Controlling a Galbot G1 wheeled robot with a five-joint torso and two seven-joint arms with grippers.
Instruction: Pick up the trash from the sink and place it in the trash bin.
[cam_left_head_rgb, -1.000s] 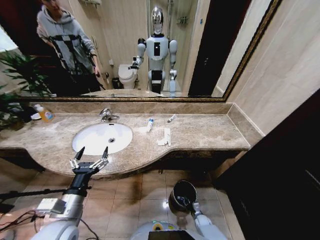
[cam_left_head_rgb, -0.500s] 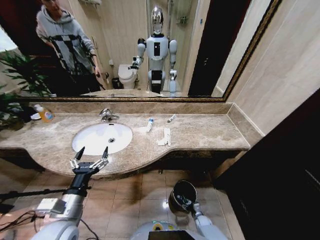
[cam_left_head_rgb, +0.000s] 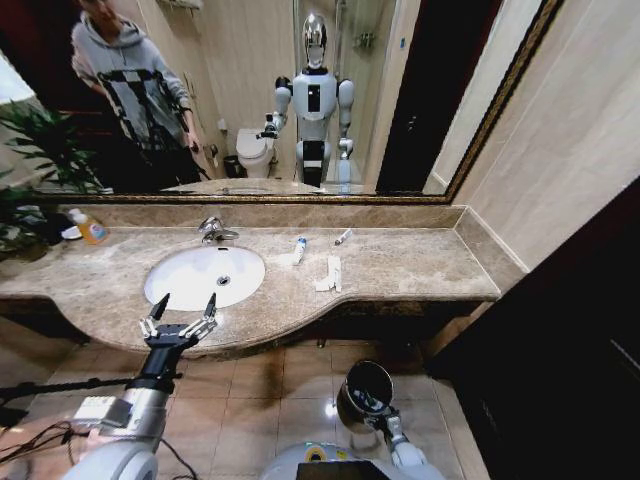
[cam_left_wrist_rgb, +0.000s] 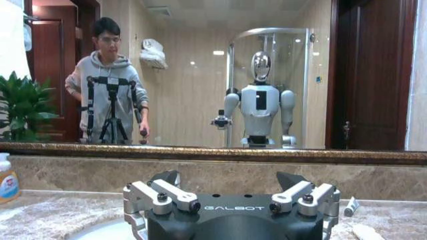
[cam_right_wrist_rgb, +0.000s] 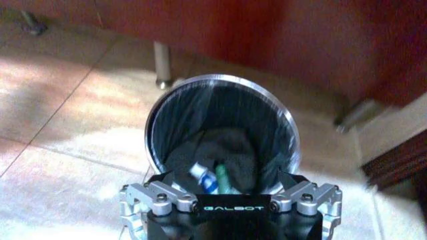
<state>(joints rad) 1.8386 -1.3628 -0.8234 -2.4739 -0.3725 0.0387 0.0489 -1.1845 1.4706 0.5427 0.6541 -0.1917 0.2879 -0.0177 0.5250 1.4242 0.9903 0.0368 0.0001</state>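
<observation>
Right gripper (cam_right_wrist_rgb: 229, 186) low over the trash bin (cam_left_head_rgb: 352, 385) on the floor tiles, jaws spread, nothing gripped; green and blue-labelled tubes (cam_right_wrist_rgb: 212, 179) lie in the bin. Left gripper (cam_left_head_rgb: 180, 309) hangs wide open at the counter's front edge before the sink (cam_left_head_rgb: 205, 276). White packets (cam_left_head_rgb: 330, 274) and small tubes (cam_left_head_rgb: 298, 246) lie on the marble right of the basin.

"GALBOT" in white caps reads on the black body of the left gripper (cam_left_wrist_rgb: 230, 192), and again on the right gripper (cam_right_wrist_rgb: 230, 192), near the trash bin (cam_right_wrist_rgb: 283, 122). Soap bottle (cam_left_wrist_rgb: 7, 177) far left on counter has a label w/ blue print, not legible. Blue-labelled tube (cam_left_head_rgb: 299, 244): text too small to read.
</observation>
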